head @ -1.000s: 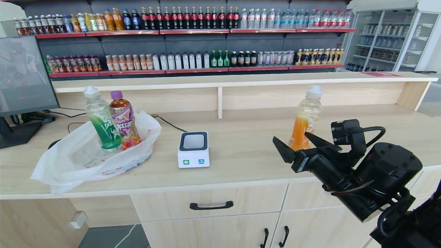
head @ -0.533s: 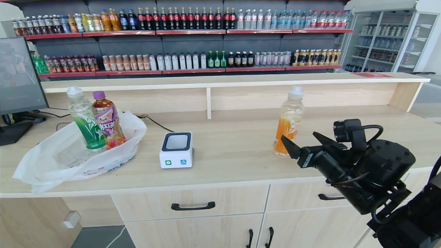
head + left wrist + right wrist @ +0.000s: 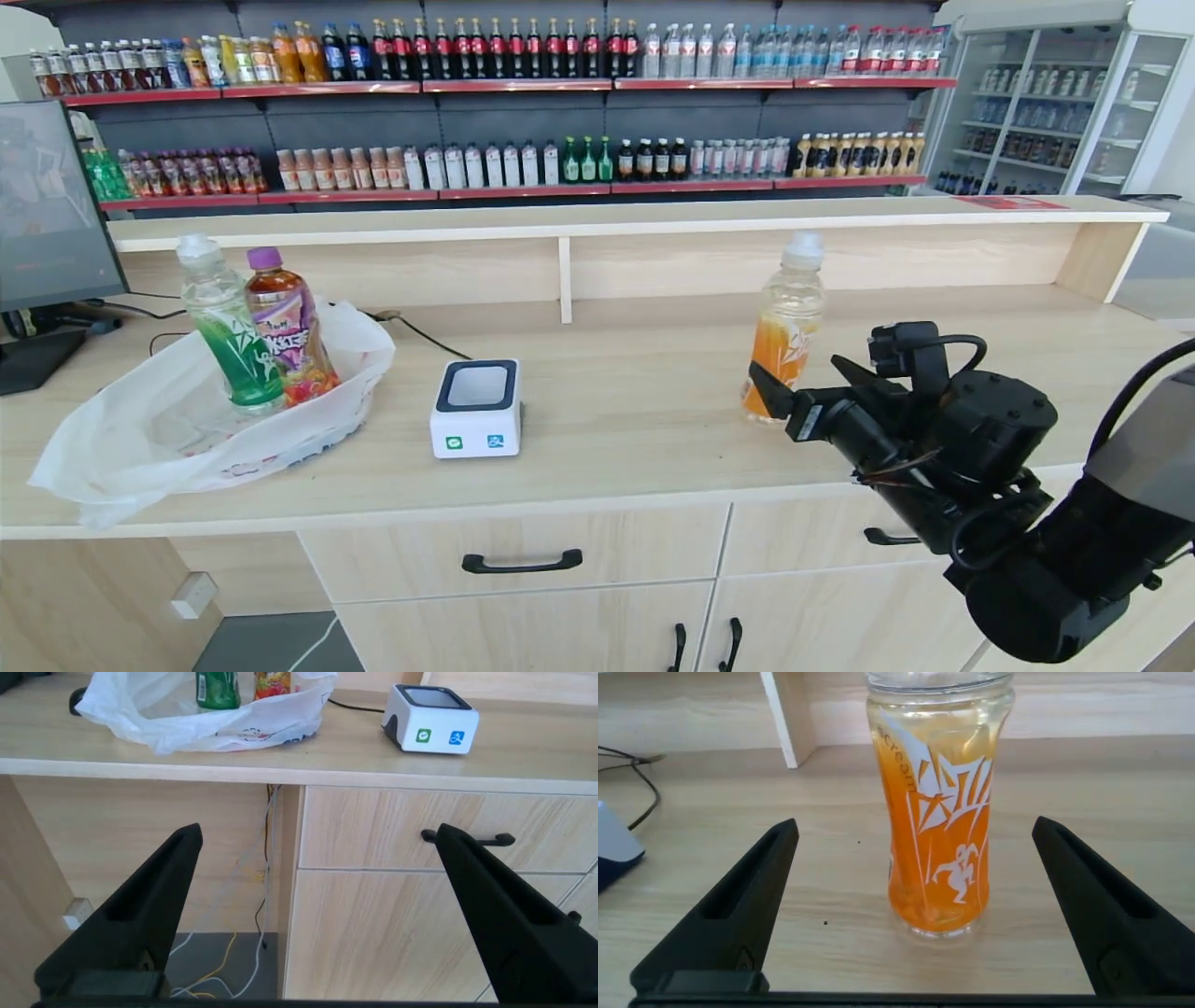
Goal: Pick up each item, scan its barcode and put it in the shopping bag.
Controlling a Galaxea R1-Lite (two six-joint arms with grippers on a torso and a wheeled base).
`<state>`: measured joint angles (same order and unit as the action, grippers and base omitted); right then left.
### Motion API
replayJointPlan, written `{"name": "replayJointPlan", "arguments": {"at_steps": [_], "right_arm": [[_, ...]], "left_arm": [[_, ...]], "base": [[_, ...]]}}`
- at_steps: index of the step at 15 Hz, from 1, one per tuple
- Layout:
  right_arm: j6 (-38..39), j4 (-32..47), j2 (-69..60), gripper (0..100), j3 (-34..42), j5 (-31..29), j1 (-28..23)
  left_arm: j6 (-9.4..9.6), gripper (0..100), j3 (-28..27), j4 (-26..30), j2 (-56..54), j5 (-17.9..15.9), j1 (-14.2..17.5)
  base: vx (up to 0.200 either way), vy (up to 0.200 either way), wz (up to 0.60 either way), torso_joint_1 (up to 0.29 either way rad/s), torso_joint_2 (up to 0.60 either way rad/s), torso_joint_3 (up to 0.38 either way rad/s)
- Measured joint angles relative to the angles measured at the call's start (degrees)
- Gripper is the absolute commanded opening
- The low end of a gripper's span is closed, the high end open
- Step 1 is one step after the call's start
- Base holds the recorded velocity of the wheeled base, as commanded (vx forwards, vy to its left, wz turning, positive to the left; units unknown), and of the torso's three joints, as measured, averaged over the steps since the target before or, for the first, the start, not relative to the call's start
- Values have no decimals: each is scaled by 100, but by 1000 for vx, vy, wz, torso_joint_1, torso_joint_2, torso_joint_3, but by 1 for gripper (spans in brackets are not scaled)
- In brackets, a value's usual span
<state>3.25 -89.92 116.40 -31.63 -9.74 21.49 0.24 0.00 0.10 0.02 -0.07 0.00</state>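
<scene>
An orange drink bottle (image 3: 784,327) with a white cap stands upright on the counter, right of centre. My right gripper (image 3: 803,383) is open just in front of it, and the bottle (image 3: 938,840) stands a little beyond the fingertips, centred between them, untouched. A white shopping bag (image 3: 159,439) lies at the left with a green-labelled bottle (image 3: 224,327) and a purple-capped bottle (image 3: 285,327) standing in it. The white barcode scanner (image 3: 474,408) sits between bag and orange bottle. My left gripper (image 3: 318,835) is open below the counter top, facing the cabinet front, the bag (image 3: 187,728) and the scanner (image 3: 432,719).
A monitor (image 3: 47,205) stands at the counter's far left, with cables running behind the bag. A raised wooden ledge (image 3: 635,219) with a divider runs along the back. Drawer handles (image 3: 521,563) are under the counter. Shelves of bottles fill the wall behind.
The head camera shifted, sliding the whole scene left. My right gripper has moved forward to the orange bottle, still open. The bottles, bag and scanner have not moved.
</scene>
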Motion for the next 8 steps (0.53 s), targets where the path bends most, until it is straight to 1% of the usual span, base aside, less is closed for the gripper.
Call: {"name": "replayJointPlan", "arguments": {"at_steps": [8], "right_arm": [[65, -5, 510, 100, -750, 2, -123]], "left_arm": [[0, 100, 0, 0, 0, -2, 0]], "base": [[0, 0, 0, 0, 0, 0]]}}
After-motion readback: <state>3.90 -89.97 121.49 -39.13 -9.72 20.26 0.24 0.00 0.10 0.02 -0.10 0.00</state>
